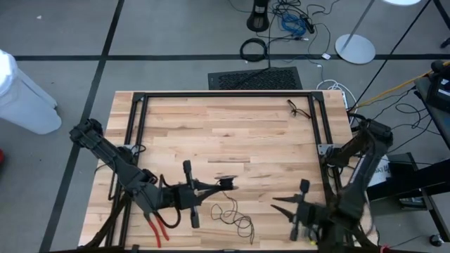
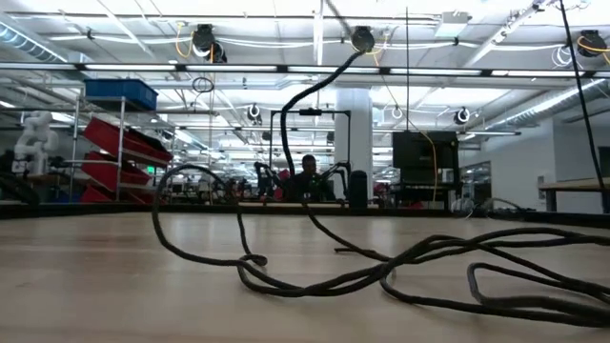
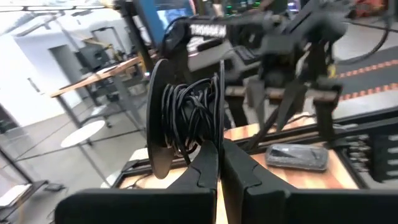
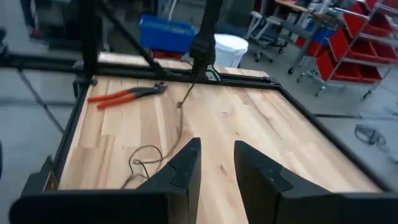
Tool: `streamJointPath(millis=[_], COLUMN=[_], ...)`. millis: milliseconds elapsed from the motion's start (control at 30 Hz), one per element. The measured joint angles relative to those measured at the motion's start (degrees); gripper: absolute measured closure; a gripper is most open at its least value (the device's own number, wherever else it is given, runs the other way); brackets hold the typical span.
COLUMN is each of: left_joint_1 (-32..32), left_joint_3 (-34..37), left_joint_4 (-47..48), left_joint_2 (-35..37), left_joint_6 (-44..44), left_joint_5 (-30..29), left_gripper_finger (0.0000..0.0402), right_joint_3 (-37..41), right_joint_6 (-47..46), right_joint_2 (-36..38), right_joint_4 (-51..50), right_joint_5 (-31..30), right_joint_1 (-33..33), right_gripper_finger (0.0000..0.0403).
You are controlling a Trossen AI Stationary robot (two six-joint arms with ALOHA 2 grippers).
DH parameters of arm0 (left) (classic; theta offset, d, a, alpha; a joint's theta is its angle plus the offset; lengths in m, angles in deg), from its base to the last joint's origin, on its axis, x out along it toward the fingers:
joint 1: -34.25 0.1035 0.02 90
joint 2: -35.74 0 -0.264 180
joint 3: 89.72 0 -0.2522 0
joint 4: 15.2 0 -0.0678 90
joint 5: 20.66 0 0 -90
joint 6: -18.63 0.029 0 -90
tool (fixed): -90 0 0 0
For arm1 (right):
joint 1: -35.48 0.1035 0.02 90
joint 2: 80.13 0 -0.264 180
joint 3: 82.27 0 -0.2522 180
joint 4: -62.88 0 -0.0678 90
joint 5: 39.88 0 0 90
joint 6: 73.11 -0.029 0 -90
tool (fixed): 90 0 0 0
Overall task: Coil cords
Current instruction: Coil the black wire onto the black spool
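Currently | left tool [image 1: 226,184] pinched on small round dark spool [image 3: 186,121] wound with thin black cord, raised over light wooden surface [image 1: 232,133]; loose cord tail [image 1: 232,214] sprawled beneath | right tool [image 4: 214,168] narrowly parted, empty, near front edge | risk: tail snagging, unwinding turns

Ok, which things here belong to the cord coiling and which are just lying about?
Job: thin black cord loose on the table; spool, partly wound, in the shut left gripper; open right gripper.
Lying about: red-handled pliers; small wire tangle at the far edge.
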Motion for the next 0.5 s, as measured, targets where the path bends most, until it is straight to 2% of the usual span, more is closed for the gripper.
streamJointPath(millis=[133,233,333,500], left_joint_1=[-0.3,-0.4,-0.3,-0.3], left_joint_3=[0.0,0.0,0.0,0.0], left_joint_4=[1.0,3.3,4.5,4.7], left_joint_2=[0.0,-0.1,-0.1,-0.1], left_joint_6=[-0.4,-2.0,-2.9,-2.9], left_joint_5=[4.5,6.0,6.1,6.1], left_gripper_finger=[0.0400,0.0400,0.0400,0.0400], right_joint_3=[10.9,16.6,19.1,19.2], right_joint_6=[4.7,11.4,19.0,24.7], right_joint_2=[-0.4,-1.5,-3.5,-7.9], right_joint_4=[21.3,36.4,48.1,59.1], right_joint_5=[0.1,3.0,8.0,13.3], right_joint_1=[-3.0,-5.5,-8.2,-12.8], right_gripper_finger=[0.0318,0.0318,0.0311,0.0273])
